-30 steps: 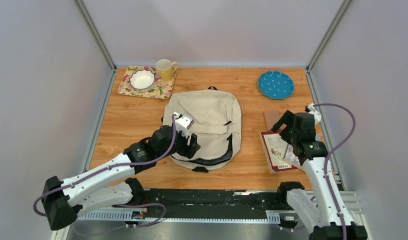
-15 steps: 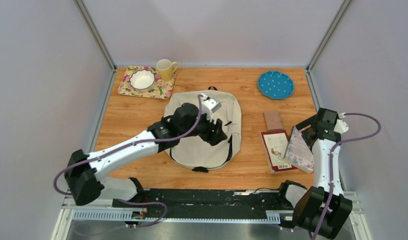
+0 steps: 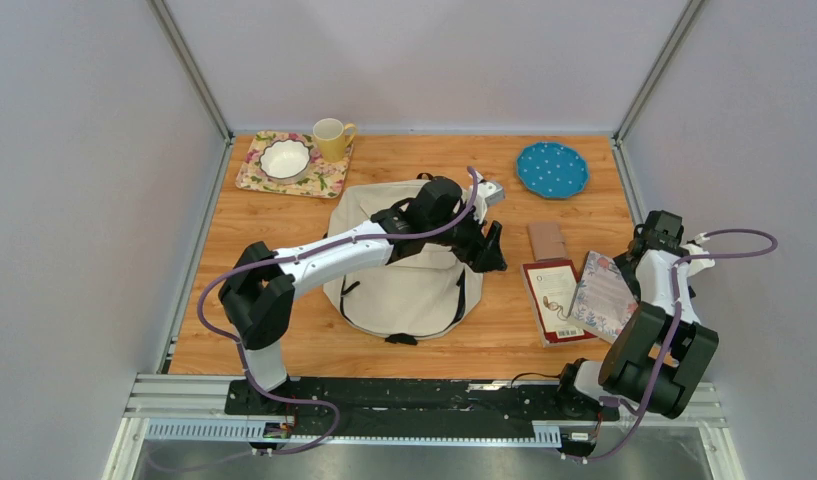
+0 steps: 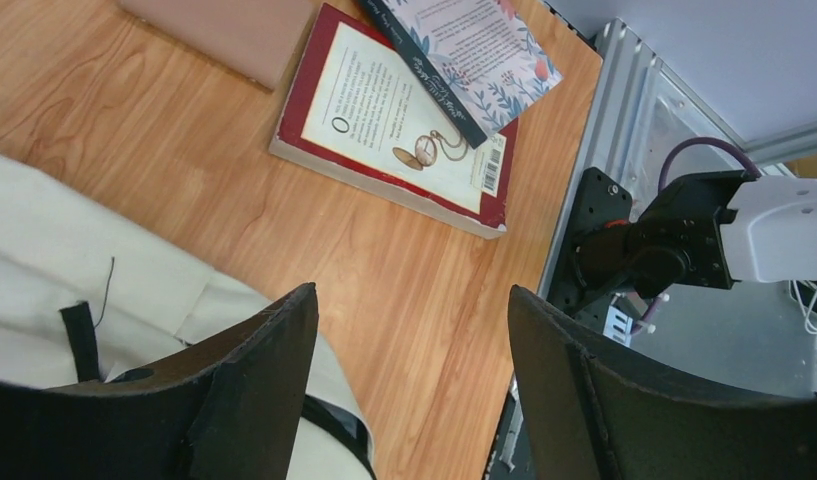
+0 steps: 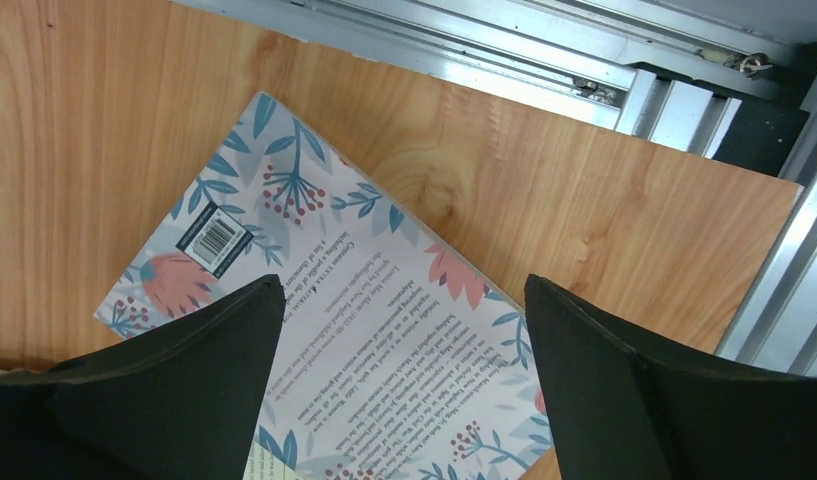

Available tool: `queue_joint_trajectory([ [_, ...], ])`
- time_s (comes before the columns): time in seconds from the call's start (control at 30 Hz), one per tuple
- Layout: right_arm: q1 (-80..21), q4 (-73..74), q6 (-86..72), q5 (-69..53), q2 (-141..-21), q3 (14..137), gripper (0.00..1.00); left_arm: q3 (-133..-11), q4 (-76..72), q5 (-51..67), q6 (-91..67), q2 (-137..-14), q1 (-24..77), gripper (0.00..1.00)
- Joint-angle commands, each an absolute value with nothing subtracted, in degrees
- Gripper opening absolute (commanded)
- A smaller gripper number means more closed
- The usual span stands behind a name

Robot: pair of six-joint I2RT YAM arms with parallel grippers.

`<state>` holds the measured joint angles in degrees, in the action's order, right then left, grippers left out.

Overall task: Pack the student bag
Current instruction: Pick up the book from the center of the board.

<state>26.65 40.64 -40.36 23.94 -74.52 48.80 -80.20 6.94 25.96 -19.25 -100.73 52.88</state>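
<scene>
The wooden worktop (image 3: 223,256) is orange-brown with a straight plank grain, framed by metal rails. The student bag (image 3: 404,290) lies flat near its middle, toward the left: soft cream fabric, rumpled, with black strap ends at its near edge. Nothing of its inside shows.

The left arm (image 3: 324,255) reaches across the bag's far half. The left jaws stand wide apart and grip nothing, hanging over the bag's right edge and the bare wood beside it. The right arm (image 3: 664,300) folds back at the right rim. The right jaws are also spread wide and empty, poised over a floral paperback (image 5: 364,330); whether they touch it, I cannot tell.

That glossy floral paperback overlaps the right edge of a red-bordered book (image 4: 394,130) with a cream cover panel. A plain tan notebook (image 3: 547,238) lies just beyond it.

At the far left, a rectangular flowered tray (image 3: 324,178) carries a white scalloped bowl (image 3: 285,157), with a yellow mug (image 3: 331,139) upright at its far right corner. A blue dotted plate (image 3: 552,169) with angled sides lies at the far right.
</scene>
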Motion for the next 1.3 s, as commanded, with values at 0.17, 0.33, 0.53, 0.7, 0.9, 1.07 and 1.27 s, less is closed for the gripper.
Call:
queue_joint_trajectory([
  [0.17, 31.2, 32.2, -37.8, 14.6, -85.2, 49.1, 0.94, -85.6, 4.6, 30.8, -20.3, -107.4, 53.3, 0.78],
  [0.33, 31.1, 28.5, -35.5, 4.3, -87.8, 46.3, 0.89, -86.2, 4.1, 31.2, -20.5, -108.8, 53.5, 0.78],
  [0.53, 27.9, 26.5, -32.7, -2.8, -82.5, 40.9, 0.8, -87.9, 4.0, 29.8, -19.7, -110.9, 53.5, 0.79],
  [0.7, 27.3, 27.3, -30.2, -5.0, -74.6, 35.8, 0.67, -89.8, 3.5, 29.8, -20.7, -114.1, 53.5, 0.79],
  [0.9, 27.2, 29.9, -29.3, -9.7, -64.5, 31.1, 0.66, -94.1, 1.1, 31.7, -24.7, -120.3, 53.6, 0.79],
  [1.07, 27.2, 30.3, -29.3, -14.8, -61.7, 30.1, 0.66, -101.2, 1.5, 33.6, -28.7, -128.4, 54.7, 0.8],
  [1.27, 27.3, 30.2, -29.2, -19.4, -60.0, 29.3, 0.67, -104.3, 1.0, 36.6, -35.0, -134.9, 55.2, 0.8],
])
